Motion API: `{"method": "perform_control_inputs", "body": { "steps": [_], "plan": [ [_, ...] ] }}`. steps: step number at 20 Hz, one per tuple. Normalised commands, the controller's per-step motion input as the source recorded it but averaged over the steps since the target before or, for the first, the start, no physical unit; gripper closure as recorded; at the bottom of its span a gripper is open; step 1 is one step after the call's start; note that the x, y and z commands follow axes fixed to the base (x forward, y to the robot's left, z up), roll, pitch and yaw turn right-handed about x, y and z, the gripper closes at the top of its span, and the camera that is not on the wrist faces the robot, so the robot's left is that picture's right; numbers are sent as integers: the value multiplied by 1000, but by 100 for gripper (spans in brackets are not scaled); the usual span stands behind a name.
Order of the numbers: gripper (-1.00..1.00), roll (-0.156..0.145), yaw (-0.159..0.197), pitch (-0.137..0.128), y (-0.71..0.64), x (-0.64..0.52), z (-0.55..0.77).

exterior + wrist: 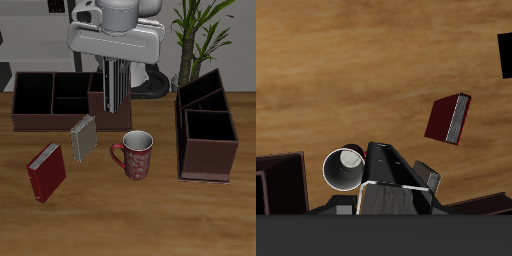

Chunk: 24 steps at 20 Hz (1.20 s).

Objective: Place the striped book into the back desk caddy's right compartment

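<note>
Striped book [114, 85] in gripper [114, 68] — mug [136, 153], grey book [83, 137] nearby.

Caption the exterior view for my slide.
Gripper holds the black-and-grey striped book upright in front of the long maroon-brown back desk caddy.

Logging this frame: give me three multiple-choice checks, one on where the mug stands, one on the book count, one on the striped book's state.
1. Where is the red-and-white patterned mug?
A) in a caddy
B) on the wooden table, beside the plain grey book
C) atop the red book

2. How many books show in the exterior view?
A) two
B) four
C) three

3. The black-and-grey striped book is:
A) held upright by the gripper at the long dark maroon back desk caddy
B) flat on the table
C) leaning on the mug

Answers:
1 B, it stands on bare wood.
2 C, striped, grey and red.
3 A, it hangs from the gripper at the right compartment.
</note>
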Motion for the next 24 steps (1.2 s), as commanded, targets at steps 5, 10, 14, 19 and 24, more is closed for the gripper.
{"method": "perform_control_inputs", "body": {
  "steps": [5,10,14,19,24],
  "plan": [
    [100,2,49,4,64,-541,98],
    [100,-30,38,-46,-64,-679,39],
    [100,-60,2,4,-186,-399,-42],
    [100,-24,18,-10,-8,-473,-4],
    [100,-10,51,-8,15,-381,30]
  ]
}}
